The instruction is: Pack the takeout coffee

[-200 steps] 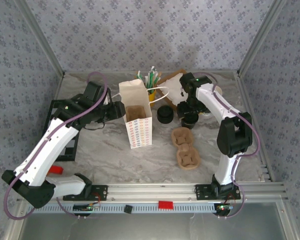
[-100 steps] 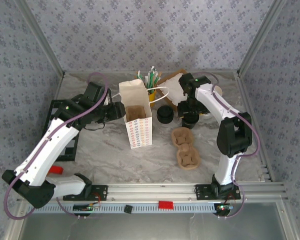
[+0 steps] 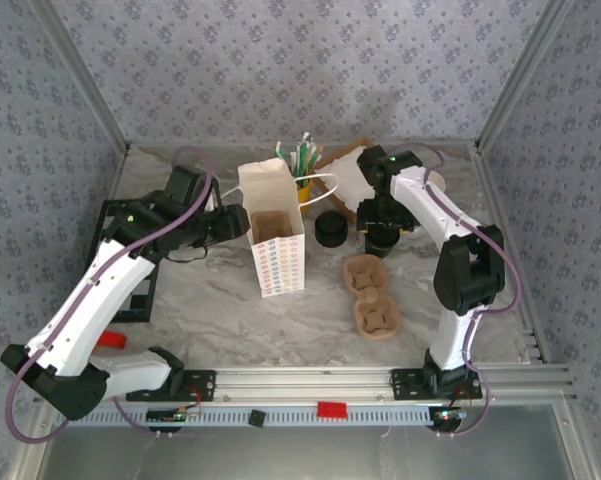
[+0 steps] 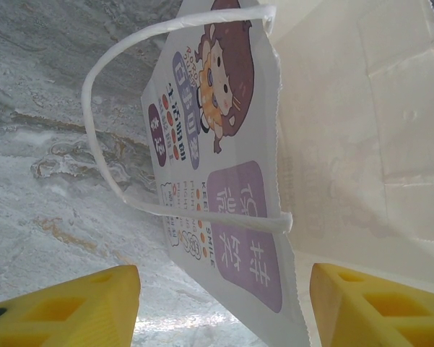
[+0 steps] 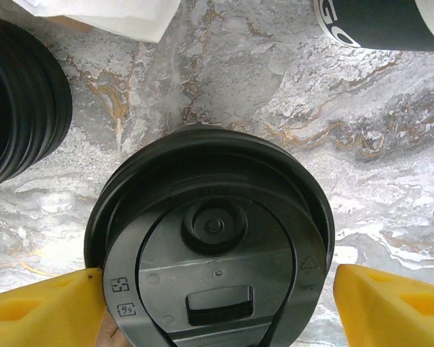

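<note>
A white printed paper bag (image 3: 277, 240) stands open at mid-table with a brown pulp tray (image 3: 274, 226) inside. My left gripper (image 3: 236, 222) is open at its left rim; in the left wrist view the bag's wall (image 4: 224, 166) and white handle (image 4: 105, 163) lie between the yellow fingers (image 4: 65, 307). My right gripper (image 3: 381, 222) hangs open over a black lidded cup (image 3: 381, 241). In the right wrist view the lid (image 5: 213, 253) sits slightly off-centre on the rim, with the fingertips (image 5: 393, 303) on either side.
A stack of black lids (image 3: 330, 229) stands between bag and cup. A second pulp carrier (image 3: 370, 295) lies nearer me. Straws in a yellow cup (image 3: 302, 172) and white paper (image 3: 344, 172) sit behind. A black rack (image 3: 120, 262) is at left. Another black cup (image 5: 379, 22) lies beyond.
Almost nothing has changed; my left arm has eased slightly to the left and my right gripper has stayed over the cup.
</note>
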{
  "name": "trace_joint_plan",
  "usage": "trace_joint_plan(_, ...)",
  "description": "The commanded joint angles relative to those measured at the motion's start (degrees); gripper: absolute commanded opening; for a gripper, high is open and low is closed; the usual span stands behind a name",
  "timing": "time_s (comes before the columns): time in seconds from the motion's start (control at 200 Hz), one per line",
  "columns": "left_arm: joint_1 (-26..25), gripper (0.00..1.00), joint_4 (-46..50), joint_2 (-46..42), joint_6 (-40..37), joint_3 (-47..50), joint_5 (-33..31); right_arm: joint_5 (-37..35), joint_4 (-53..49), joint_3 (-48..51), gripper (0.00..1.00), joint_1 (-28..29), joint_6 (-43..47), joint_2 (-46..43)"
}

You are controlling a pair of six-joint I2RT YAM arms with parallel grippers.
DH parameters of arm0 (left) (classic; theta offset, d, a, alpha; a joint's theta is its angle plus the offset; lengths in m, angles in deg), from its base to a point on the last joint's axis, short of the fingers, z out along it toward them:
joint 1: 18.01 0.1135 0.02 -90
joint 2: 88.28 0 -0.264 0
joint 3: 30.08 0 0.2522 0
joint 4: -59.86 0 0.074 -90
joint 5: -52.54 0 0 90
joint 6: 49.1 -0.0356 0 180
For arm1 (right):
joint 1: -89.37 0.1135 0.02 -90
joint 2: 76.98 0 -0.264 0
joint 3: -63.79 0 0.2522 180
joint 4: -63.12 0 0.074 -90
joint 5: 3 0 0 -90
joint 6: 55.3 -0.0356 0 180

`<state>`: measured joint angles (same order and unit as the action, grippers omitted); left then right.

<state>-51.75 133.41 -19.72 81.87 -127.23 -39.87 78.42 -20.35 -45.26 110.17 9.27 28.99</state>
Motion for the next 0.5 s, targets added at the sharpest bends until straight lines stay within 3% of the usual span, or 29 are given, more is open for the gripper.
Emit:
trace_joint_plan(0.0, 0.40, 0.63, -0.99, -0.97, -0.81, -0.27, -0.09, -0.03, -1.82, -1.39, 0.83, -0.65, -3.44, -1.10)
trace_joint_plan(0.5, 0.34, 0.64, -1.17, -1.19, -0.60, -0.25, 0.13, 1.68, 0.37, 1.13, 0.84, -1.99, -3.08, -0.81)
